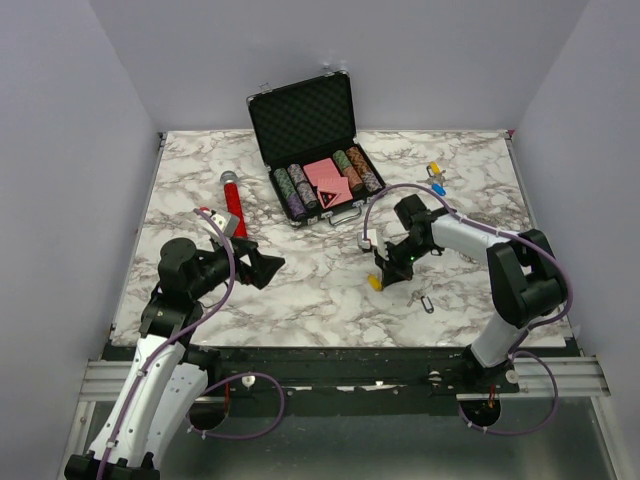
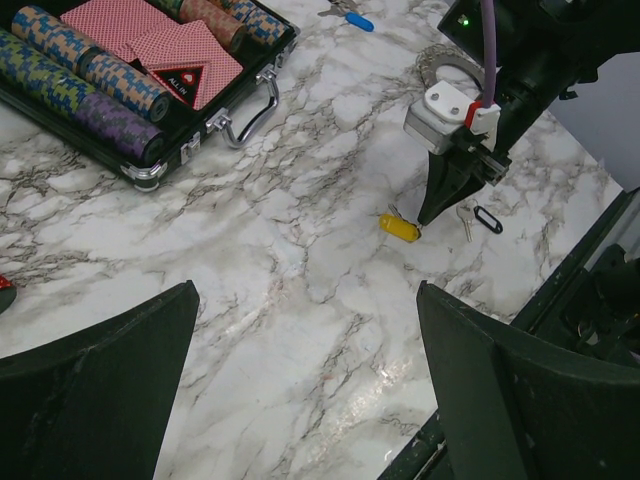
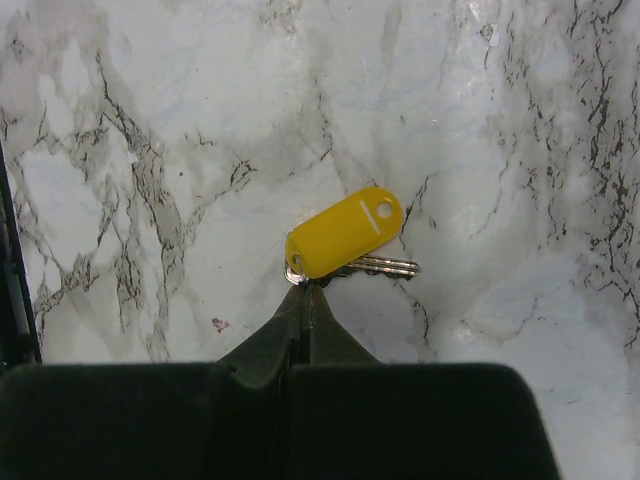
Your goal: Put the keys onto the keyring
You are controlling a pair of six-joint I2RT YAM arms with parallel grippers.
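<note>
A silver key with a yellow tag (image 3: 345,235) lies flat on the marble table; it also shows in the top view (image 1: 375,283) and the left wrist view (image 2: 399,227). My right gripper (image 3: 303,288) is shut, its tips nipping the key's small ring, low on the table (image 1: 381,270). A black-tagged key (image 1: 427,303) lies just right of it. A blue-tagged key (image 1: 438,188) and another yellow-tagged key (image 1: 434,168) lie at the back right. The keyring (image 2: 445,62) shows only partly behind the right arm. My left gripper (image 1: 263,268) is open and empty, above bare marble (image 2: 310,370).
An open black case (image 1: 310,150) with poker chips and red cards stands at the back centre. A red cylinder (image 1: 232,200) lies left of it. The table's front edge (image 2: 560,280) runs some way in front of the right gripper.
</note>
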